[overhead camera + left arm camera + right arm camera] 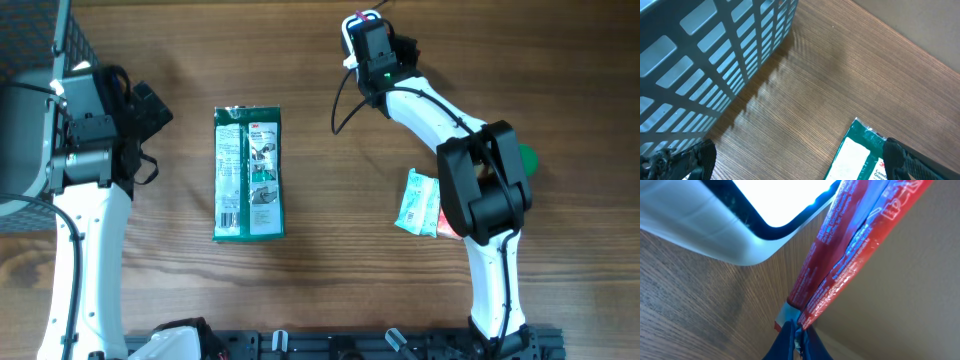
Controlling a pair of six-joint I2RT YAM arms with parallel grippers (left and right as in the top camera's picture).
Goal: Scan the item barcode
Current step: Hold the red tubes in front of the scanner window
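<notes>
Over the wooden table (680, 290), the right gripper (797, 335) pinches the red packet (850, 245) by its near end.

The red packet (850, 245) above the right gripper (796, 336) is glossy, with white lettering; beside it the scanner (705, 227) is white with a bright glowing window. Ahead of the left gripper (800, 167), the basket (705, 55) is grey with a slotted grid, the green packet (857, 145) carries a white label, and the table (840, 65) shows brown wood grain.
</notes>
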